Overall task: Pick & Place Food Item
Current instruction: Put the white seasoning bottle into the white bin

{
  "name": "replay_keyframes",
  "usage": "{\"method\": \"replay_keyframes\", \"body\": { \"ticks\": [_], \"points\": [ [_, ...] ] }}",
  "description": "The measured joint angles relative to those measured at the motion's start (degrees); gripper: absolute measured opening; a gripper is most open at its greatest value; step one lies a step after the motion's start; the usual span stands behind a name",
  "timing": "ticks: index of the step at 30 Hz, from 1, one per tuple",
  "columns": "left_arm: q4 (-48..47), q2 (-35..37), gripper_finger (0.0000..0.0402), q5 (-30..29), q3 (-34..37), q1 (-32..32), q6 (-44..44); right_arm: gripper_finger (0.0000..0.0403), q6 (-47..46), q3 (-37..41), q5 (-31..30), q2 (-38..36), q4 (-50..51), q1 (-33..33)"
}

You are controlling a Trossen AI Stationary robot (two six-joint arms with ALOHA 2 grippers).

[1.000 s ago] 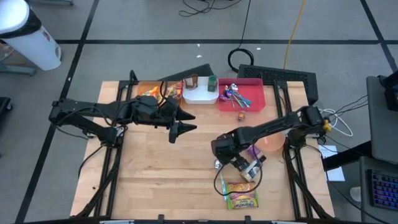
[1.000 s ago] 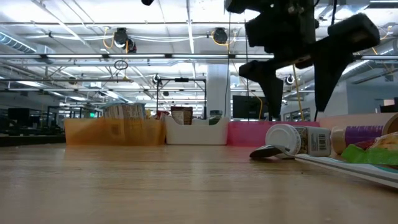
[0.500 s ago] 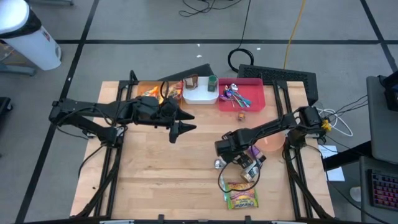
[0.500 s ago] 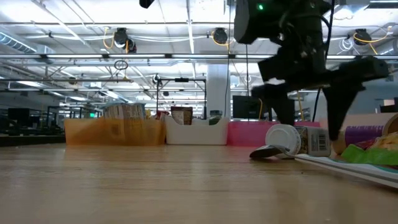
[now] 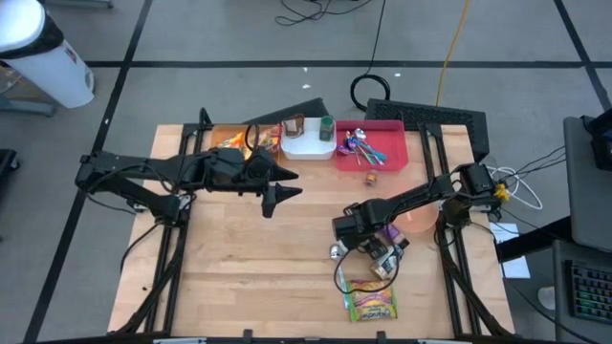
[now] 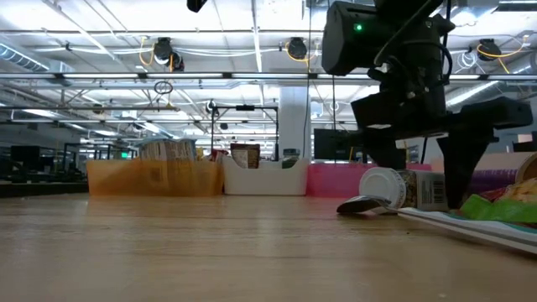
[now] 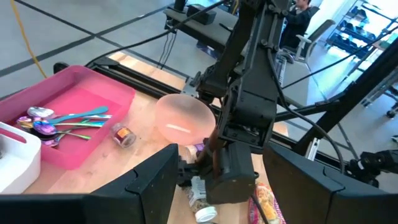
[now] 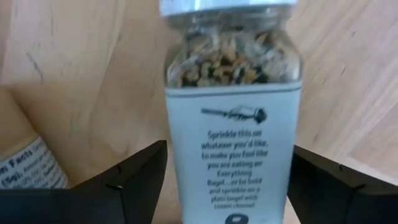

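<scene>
While the seasoning jar (image 8: 231, 118) lies on its side on the counter (image 5: 249, 258), we have our right claw (image 5: 375, 256) low over it with one finger on each side, spread apart and not yet squeezing. So the pick is only starting. Our left claw (image 5: 271, 199) waits in the air, well apart, empty and spread. We think we must grab the jar, lift it, and carry it to the bins (image 5: 308, 145) at the far edge.

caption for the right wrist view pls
Right end effector open astride a lying seasoning jar on the wooden table.
</scene>
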State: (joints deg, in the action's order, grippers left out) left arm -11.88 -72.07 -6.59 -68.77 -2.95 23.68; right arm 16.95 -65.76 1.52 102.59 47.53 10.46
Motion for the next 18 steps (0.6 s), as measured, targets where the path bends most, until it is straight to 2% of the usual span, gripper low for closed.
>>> {"method": "replay_keyframes", "body": {
  "ticks": [4,9,14,18],
  "points": [
    [-0.1,0.0,0.0244,0.0,0.0,0.4,0.0,0.0257,0.0,0.0,-0.2,0.0,-0.6,-0.1],
    [-0.1,0.0,0.0244,0.0,0.0,0.7,-0.5,0.0189,0.0,0.0,0.0,0.0,-0.8,-0.9],
    [-0.1,0.0,0.0244,0.1,0.0,1.1,-0.9,0.0189,0.0,0.0,0.0,-1.2,-0.5,-1.5],
    [-0.1,0.0,0.0243,0.1,0.0,1.8,-1.6,0.0189,0.1,-1.1,-0.3,-5.8,-0.6,-1.7]
  ]
}}
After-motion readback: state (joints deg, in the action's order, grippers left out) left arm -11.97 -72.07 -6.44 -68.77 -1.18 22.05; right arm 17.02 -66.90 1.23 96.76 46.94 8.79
